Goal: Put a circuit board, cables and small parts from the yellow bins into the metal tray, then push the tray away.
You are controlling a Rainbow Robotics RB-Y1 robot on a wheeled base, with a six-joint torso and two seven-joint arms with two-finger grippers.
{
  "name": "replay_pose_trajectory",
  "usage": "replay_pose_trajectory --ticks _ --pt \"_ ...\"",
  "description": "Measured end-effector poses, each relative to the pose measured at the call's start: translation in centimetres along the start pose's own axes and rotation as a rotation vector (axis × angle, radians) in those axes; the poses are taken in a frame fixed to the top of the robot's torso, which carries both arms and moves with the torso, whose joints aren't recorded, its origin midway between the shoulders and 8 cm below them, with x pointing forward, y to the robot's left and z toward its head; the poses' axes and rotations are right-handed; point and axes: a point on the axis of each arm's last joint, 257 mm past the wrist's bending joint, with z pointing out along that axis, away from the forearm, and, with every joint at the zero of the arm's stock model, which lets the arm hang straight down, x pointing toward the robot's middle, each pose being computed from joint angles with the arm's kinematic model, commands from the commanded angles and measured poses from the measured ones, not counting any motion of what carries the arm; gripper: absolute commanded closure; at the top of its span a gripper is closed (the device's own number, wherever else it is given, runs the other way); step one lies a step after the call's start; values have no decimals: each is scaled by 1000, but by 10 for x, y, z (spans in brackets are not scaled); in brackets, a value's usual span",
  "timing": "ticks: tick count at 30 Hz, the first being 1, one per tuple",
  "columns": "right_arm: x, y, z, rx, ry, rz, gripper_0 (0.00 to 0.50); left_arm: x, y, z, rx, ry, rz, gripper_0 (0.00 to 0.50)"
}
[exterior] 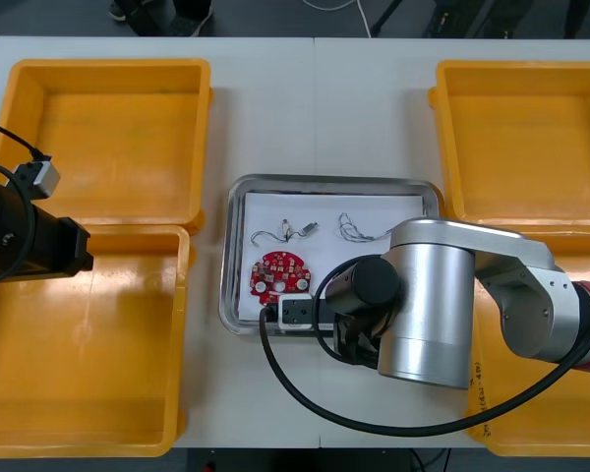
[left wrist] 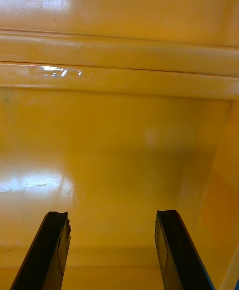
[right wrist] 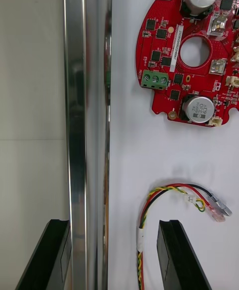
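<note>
The right gripper (right wrist: 113, 222) hangs low over the rim of the metal tray (right wrist: 82, 120). Its fingers stand wide apart and hold nothing. The shiny rim runs between them: one finger is outside, above the table (right wrist: 30, 71), and the other is inside, above the white lining. Just beside the inner finger lies the red and yellow cable (right wrist: 169, 193); its far end is cut off at the picture's edge. Ahead of the fingers lies the round red circuit board (right wrist: 191, 56), also cut off on one side. In the front view the right arm's silver link (exterior: 428, 295) covers the near right part of the tray. Beyond it, the thin cables (exterior: 352, 228) are too small for their colours to be told. The left gripper (left wrist: 112, 215), its fingers also wide and empty, is parked above the yellow bins (left wrist: 119, 135).
</note>
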Motion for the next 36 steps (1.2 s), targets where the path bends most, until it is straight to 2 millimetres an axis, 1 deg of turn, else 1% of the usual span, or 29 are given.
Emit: replay_pose_trajectory --ticks 5,10,13,21,28,36 --pt "5 6 7 1 22 -18 0 0 0 0 0 0 0 0" --pt "9 18 20 -60 50 7 0 0 0 0 0 0 0 0" --pt "9 21 25 -78 58 17 0 0 0 0 0 0 0 0" --pt "-4 25 26 -78 40 4 0 1 0 0 -1 1 -1 0" --pt "-5 26 30 -52 49 -23 0 1 0 0 -1 2 -1 0" --pt "-10 29 33 -45 27 -37 0 1 0 0 -1 2 -1 0"
